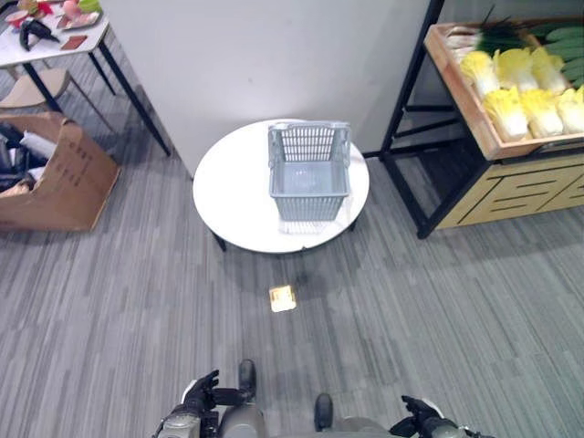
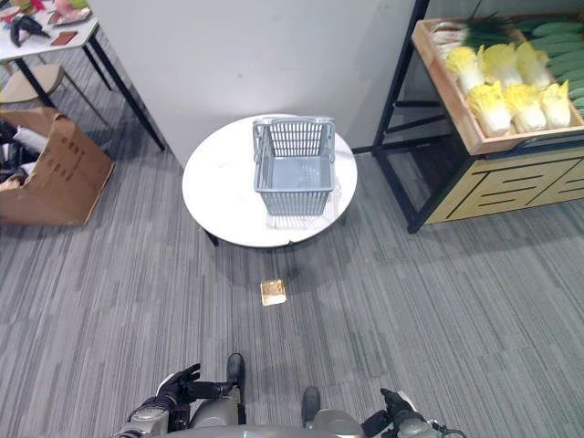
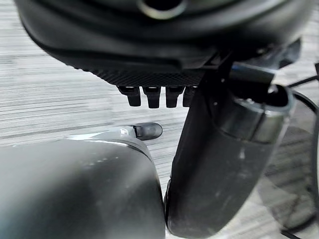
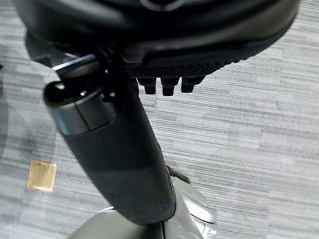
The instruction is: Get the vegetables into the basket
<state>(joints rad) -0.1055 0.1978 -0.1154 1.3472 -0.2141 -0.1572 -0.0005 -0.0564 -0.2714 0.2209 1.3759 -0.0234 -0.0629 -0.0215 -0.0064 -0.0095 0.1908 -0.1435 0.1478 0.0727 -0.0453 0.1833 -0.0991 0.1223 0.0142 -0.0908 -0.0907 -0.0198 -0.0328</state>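
The left robot hand [image 1: 203, 394] and the right robot hand [image 1: 418, 415] sit nearest the camera, low at the bottom of the head views, both hanging down at the robot's sides above the grey floor [image 1: 137, 301]. In the left wrist view the left robot hand's fingers [image 3: 152, 96] show as a short row of dark tips pointing down, loosely relaxed, with nothing between them and the thumb. The right wrist view gives the same for the right robot hand: its fingers [image 4: 167, 85] are slack and empty, with only the floor past them. That view also shows a small yellow square [image 4: 42, 175] on the floor, which the head views place ahead of both robot hands, between them and the round white worktop [image 1: 233, 196].

On that worktop, well ahead of both robot hands, stands the grey basket [image 1: 308, 172], upright, nothing visible inside it. The vegetables [image 1: 525, 91], yellow-leaved cabbages with green ones behind, lie in a wooden tray on a shelf [image 1: 474, 109] far ahead and to the right of the right robot hand. Far ahead to the left of the left robot hand is a cardboard box [image 1: 64, 173], with a second worktop [image 1: 55, 41] beyond it
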